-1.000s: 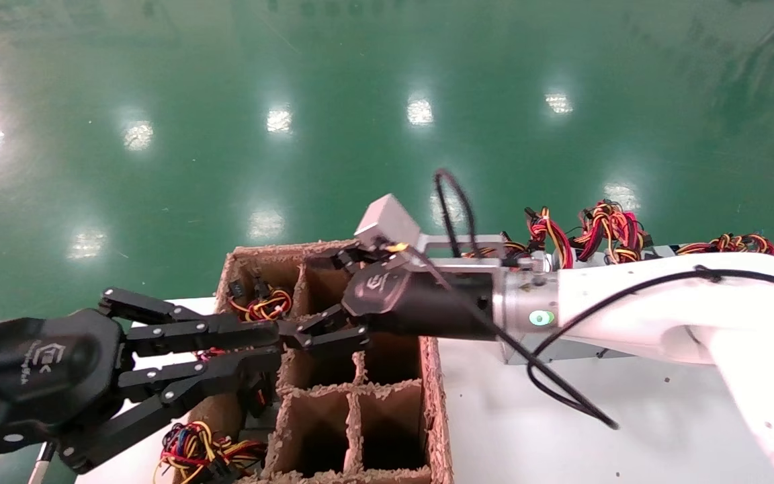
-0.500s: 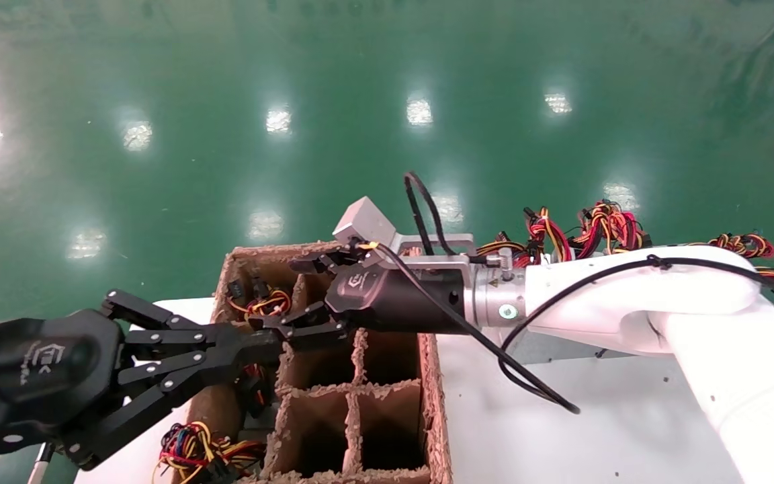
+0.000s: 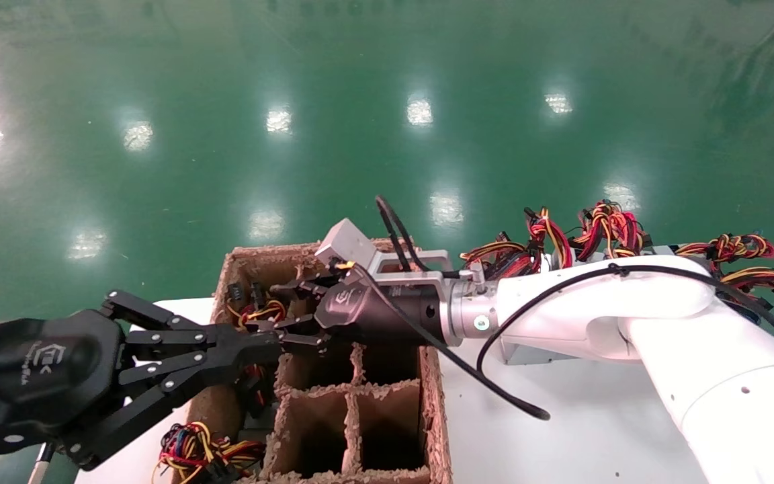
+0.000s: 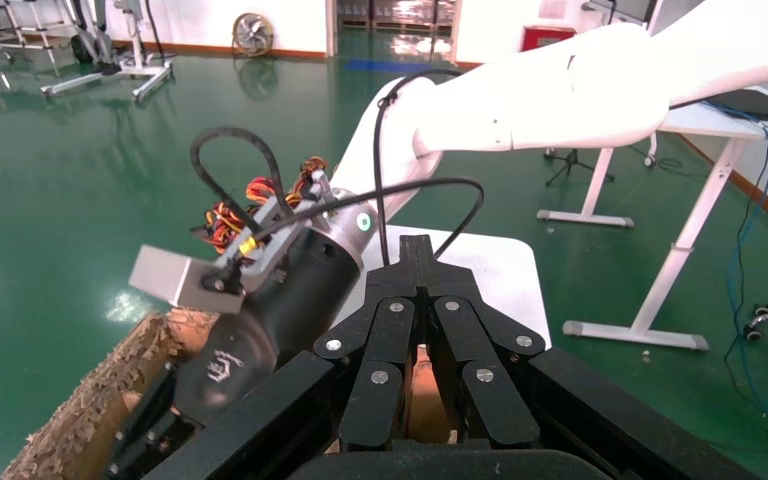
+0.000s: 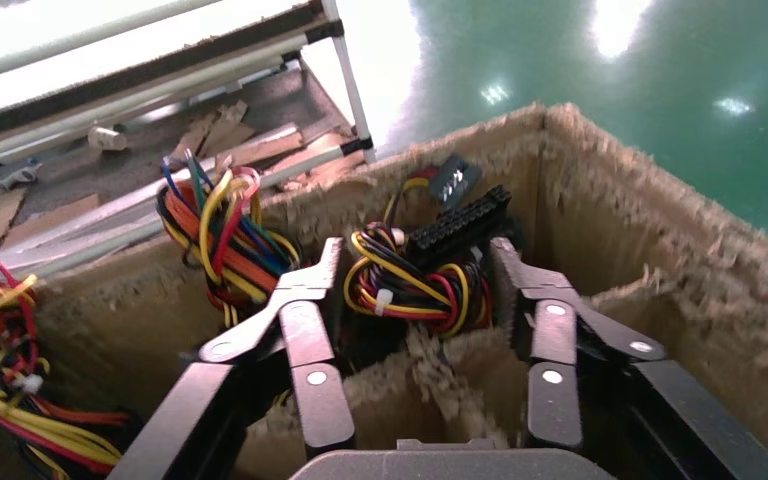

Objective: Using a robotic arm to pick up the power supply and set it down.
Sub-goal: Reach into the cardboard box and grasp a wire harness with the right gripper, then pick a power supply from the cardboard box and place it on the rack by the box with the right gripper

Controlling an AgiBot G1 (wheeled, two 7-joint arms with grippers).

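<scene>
1. Right, my right gripper (image 3: 289, 310) is stretched across from the right side of the head view, over the far-left part of the brown pulp crate (image 3: 435, 403), the robotic arm (image 3: 602, 309) lying nearly level above the white table (image 3: 595, 417)
2. Its fingers (image 5: 305, 330) are partly open and closing, with nothing between them; in the right wrist view they straddle a knotted bundle of red, yellow and black wires (image 5: 415, 275) with a black connector, sitting in the cell just ahead of the tips
3. I take that bundle to belong to a power supply down in the cell, but I cannot see the metal box itself
4. A second coloured bundle (image 5: 215, 240) sits in the neighbouring cell, to the side of one finger
5. More power supplies (image 3: 602, 232) line the far edge of the table behind the arm, their wire knots standing up
6. The near cells of the crate look dark, and I cannot tell what is in them
7. My left gripper (image 3: 263, 346) reaches in from the lower left of the head view, its tips drawn nearly together with nothing held, right at the crate's left side beside the right gripper
8. Another wire knot (image 3: 195, 447) lies by the crate's near-left corner
</scene>
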